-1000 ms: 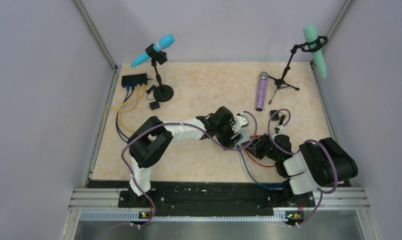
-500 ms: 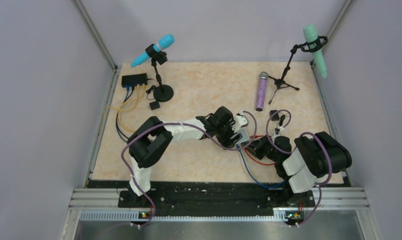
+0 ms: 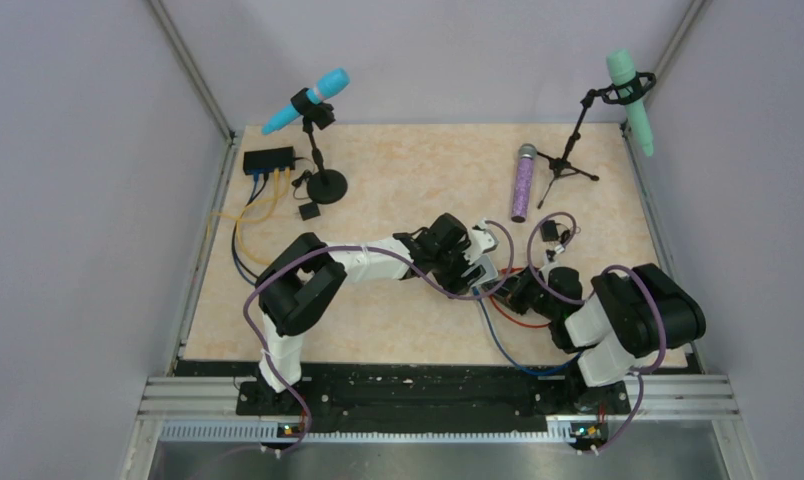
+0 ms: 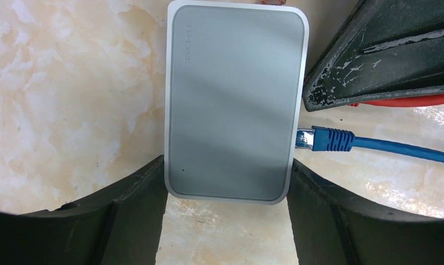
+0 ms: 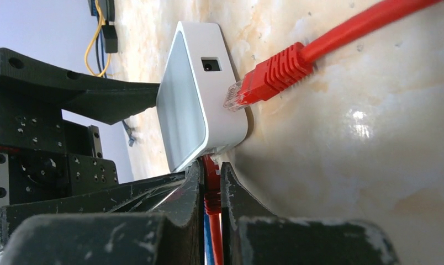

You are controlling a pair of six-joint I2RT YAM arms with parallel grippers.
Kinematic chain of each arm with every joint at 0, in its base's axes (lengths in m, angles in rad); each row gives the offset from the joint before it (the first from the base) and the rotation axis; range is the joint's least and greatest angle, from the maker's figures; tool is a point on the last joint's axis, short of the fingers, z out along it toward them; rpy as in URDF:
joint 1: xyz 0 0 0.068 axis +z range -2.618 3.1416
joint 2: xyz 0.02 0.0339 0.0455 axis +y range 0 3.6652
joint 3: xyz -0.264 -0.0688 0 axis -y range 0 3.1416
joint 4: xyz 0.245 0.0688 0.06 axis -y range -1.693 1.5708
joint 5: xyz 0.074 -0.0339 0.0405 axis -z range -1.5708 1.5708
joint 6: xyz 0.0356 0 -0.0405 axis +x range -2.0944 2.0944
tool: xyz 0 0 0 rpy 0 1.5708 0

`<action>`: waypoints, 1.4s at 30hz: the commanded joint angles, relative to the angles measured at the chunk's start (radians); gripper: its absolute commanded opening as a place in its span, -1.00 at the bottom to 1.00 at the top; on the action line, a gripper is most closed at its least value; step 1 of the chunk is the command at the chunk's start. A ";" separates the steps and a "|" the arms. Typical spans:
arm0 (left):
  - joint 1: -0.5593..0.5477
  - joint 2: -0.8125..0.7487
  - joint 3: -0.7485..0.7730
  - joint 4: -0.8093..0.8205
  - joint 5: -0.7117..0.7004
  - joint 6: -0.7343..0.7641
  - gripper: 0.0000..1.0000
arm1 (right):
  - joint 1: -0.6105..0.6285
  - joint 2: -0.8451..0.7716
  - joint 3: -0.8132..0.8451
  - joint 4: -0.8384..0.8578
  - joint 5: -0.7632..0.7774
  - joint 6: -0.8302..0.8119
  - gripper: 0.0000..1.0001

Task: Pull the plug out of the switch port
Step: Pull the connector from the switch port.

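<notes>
Marbled beige tabletop (image 3: 398,190): right claw (image 5: 211,167) pressed together on a red moulded cable plug (image 5: 212,196)
It pinches that plug just where it meets the pale grey, round-cornered flat plastic box (image 4: 231,105), which the left claw (image 4: 226,168) clamps across its width, pressing on both long sides; a blue cable plug (image 4: 324,139) sits in the same edge just beside, and a second red plug (image 5: 269,72) lies tip-first against another side. Well apart, at the far-left corner, the small flat black switch (image 3: 268,158) with its yellow and blue leads (image 3: 263,180) stands untouched. For a clean pull, I judge: squeeze the latch tab, draw straight back along the cable's line, keep the left hold firm so the grey box cannot skid, and steer clear of the blue cable plug
</notes>
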State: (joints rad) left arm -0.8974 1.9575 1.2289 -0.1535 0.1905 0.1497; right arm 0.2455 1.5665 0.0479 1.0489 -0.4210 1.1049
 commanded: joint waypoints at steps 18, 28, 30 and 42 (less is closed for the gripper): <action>0.042 0.089 -0.095 -0.143 -0.063 -0.061 -0.25 | -0.011 0.229 -0.196 0.493 -0.027 0.013 -1.00; 0.057 0.089 -0.099 -0.149 -0.073 -0.057 -0.26 | -0.012 0.107 -0.214 0.400 -0.003 0.000 -1.00; 0.057 0.091 -0.100 -0.152 -0.072 -0.055 -0.27 | -0.013 0.033 -0.215 0.334 0.007 -0.008 -1.00; 0.084 0.091 -0.091 -0.151 -0.084 -0.072 -0.29 | -0.019 -0.979 -0.081 -0.895 0.153 -0.150 -1.00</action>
State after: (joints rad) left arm -0.8528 1.9568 1.2018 -0.0837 0.1833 0.1036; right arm 0.2291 0.8276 0.0078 0.6029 -0.3363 1.0206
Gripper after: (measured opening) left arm 0.753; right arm 0.047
